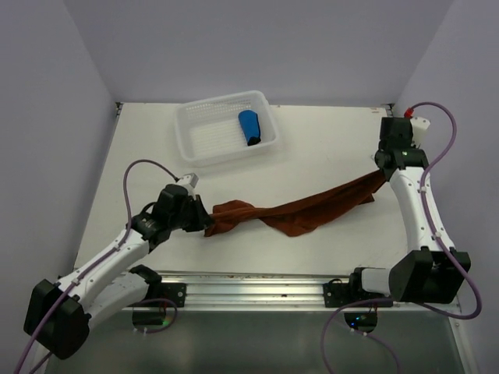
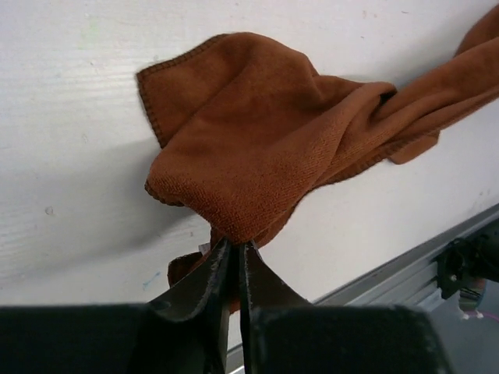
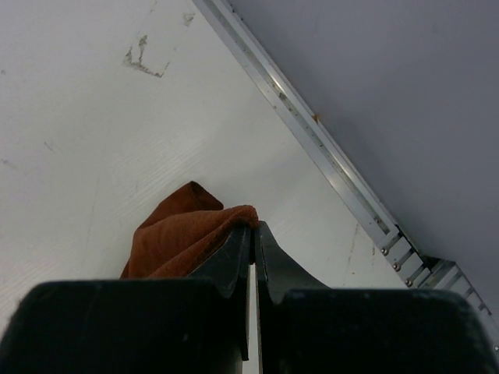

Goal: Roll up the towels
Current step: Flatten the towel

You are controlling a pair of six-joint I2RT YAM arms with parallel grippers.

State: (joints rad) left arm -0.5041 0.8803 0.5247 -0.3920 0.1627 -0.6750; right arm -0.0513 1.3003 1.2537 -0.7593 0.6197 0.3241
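The rust-brown towel point(image 1: 304, 212) is stretched in a twisted strip across the table between my two grippers. My left gripper point(image 1: 204, 220) pinches its bunched left end; in the left wrist view the cloth point(image 2: 257, 148) sits between the nearly closed fingertips of that gripper point(image 2: 235, 245). My right gripper point(image 1: 382, 175) holds the right end, and in the right wrist view a corner of the cloth point(image 3: 175, 234) is clamped at the tips of that gripper point(image 3: 254, 227). The bright blue towel point(image 1: 249, 127) lies rolled inside the white basket point(image 1: 222, 101).
The white mesh basket stands at the back of the table, left of centre. A metal rail point(image 1: 257, 284) runs along the near edge between the arm bases. Grey walls close in the left, back and right sides; the right gripper is near the right wall's edge strip point(image 3: 327, 148).
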